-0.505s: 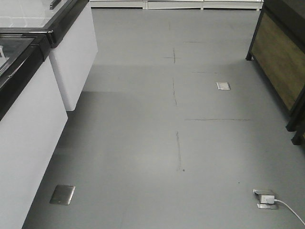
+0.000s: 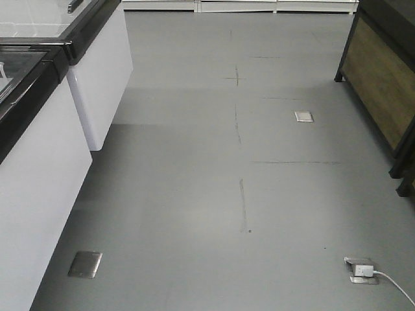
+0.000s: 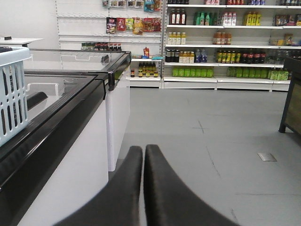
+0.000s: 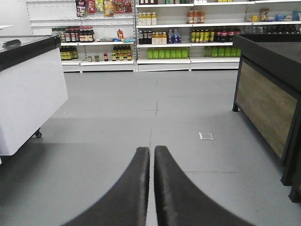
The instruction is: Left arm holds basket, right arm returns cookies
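Black left gripper (image 3: 143, 150) and right gripper (image 4: 152, 151) are both hanging pressed together; pale blue basket (image 3: 13, 94) is sitting on the freezer (image 3: 70, 102).

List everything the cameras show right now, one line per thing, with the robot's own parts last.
Basket: one, light blue, far left of the left wrist view, above the freezer top.
Freezers: at least two, white with black rims, along the left side.
Shelves: one long run, white, against the far wall.
Bottles: many, green, orange and dark, on the shelves.
Packets: several, mostly red and yellow, hanging at the upper left of the shelves.
Counter: one, black with a wood panel, right side.
Floor plates: two, metal, one near left, one farther right.
Plug: one, white with a cable, lower right of the front view.
Left hand: one, black, shut, empty.
Right hand: one, black, shut, empty.
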Controlling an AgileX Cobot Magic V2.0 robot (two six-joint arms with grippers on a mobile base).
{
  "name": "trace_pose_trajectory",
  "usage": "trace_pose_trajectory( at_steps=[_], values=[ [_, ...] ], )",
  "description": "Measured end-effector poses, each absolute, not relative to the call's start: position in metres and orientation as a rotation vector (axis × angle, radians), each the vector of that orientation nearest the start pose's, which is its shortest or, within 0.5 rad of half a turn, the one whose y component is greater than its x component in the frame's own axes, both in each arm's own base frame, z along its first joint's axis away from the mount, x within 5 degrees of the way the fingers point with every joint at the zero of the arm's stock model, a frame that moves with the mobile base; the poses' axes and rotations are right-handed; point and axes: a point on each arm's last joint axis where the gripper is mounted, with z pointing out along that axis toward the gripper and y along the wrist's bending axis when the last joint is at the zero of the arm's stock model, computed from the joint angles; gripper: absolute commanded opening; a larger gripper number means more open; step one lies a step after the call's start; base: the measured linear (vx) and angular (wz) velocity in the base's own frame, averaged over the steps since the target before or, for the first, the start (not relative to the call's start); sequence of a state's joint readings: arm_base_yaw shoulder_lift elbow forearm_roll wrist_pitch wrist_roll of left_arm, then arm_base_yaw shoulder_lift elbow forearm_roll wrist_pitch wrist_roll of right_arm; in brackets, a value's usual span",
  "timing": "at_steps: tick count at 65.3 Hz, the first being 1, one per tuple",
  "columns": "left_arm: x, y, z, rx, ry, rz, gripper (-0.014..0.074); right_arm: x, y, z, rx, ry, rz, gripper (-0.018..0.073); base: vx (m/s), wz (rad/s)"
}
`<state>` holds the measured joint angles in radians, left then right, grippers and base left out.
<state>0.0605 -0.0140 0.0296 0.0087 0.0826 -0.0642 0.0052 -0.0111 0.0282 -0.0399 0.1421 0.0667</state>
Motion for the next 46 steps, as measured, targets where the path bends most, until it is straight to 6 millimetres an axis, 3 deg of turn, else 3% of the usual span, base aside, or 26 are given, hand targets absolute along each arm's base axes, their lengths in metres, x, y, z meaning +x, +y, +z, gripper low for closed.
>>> trace_pose_trajectory(
  at_steps=[46],
  values=[
    [0.0565, 0.004, 0.1963, -0.018, 1.583, 0.087, -0.0006, 0.0565, -0.0002, 0.1913, 0.022, 1.643, 0.02, -0.0006, 0.0, 0.0]
  ],
)
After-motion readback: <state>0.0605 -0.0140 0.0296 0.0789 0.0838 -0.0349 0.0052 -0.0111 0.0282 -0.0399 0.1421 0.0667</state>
